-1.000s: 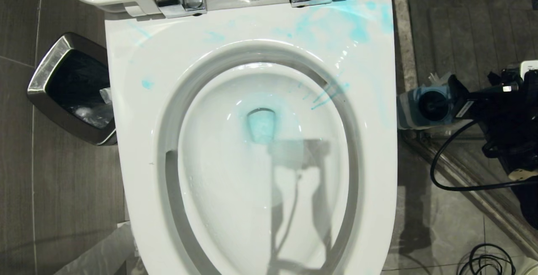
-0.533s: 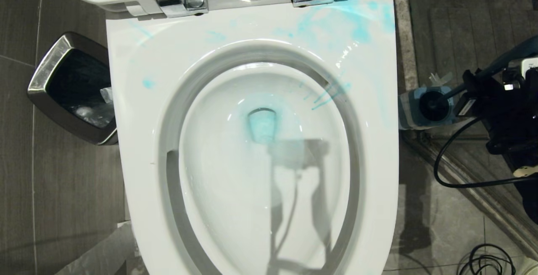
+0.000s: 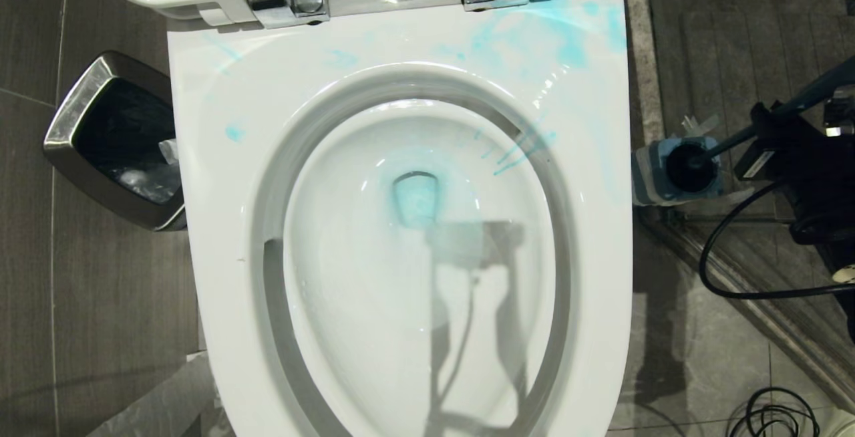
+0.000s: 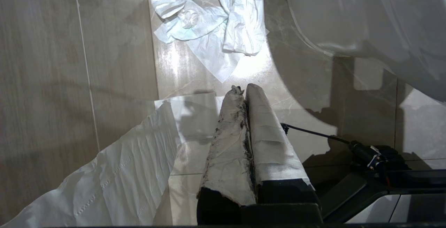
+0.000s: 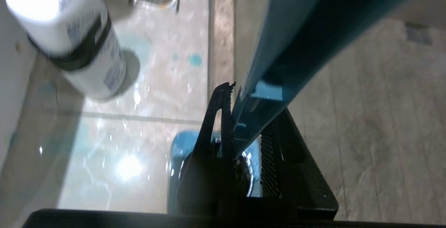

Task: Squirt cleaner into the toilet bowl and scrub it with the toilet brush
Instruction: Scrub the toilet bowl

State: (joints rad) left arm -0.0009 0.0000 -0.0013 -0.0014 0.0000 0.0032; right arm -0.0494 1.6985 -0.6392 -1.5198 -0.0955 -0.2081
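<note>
The toilet brush [image 3: 692, 166], with a dark round bristle head and a long teal plastic handle, sits head-down in its blue holder [image 3: 651, 173] on the floor just right of the toilet [image 3: 220, 176]. The right gripper [image 5: 244, 130] pinches the flat handle between its black ribbed fingers [image 5: 216, 123]; a second ago those fingers were spread and the handle lay hidden behind the arm. The glossy white bowl holds blue-tinted water, with blue smears across the seat. Only the right wrist view shows the white cleaner bottle [image 5: 66, 36] standing on the wet tiles. Only the left wrist view shows the left gripper [image 4: 244, 92], its cloth-wrapped fingers pressed together over crumpled paper [image 4: 212, 29]. A steel-rimmed bin [image 3: 113, 139] stands left of the toilet.
</note>
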